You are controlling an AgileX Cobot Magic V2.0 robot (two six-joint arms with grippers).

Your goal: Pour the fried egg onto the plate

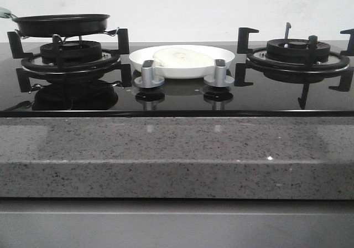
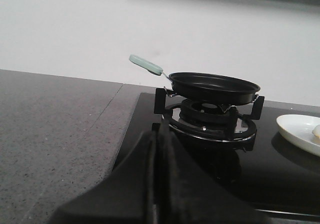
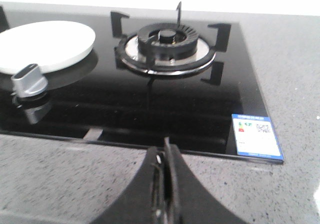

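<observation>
The fried egg (image 1: 180, 57) is seen lying flat on the plate (image 1: 221, 71), between the burners; soft and slippery, it is judged best moved by tilting the frying pan (image 2: 214, 86) by its handle (image 2: 145, 64). Both the left tool (image 2: 159, 184) and right tool (image 3: 167, 184) are shown closed, empty.

Black frying pan (image 1: 61, 24) sits on left burner grate (image 1: 69, 57), pale green handle (image 2: 145, 64) angled up and outward; right burner (image 1: 297, 51) bare; two silver knobs (image 1: 148, 74) (image 1: 219, 73) upright on glossy black glass hob (image 1: 276, 96); blue-white label (image 3: 256, 137) on hob corner; speckled grey stone counter (image 1: 177, 159) around hob; white wall behind
</observation>
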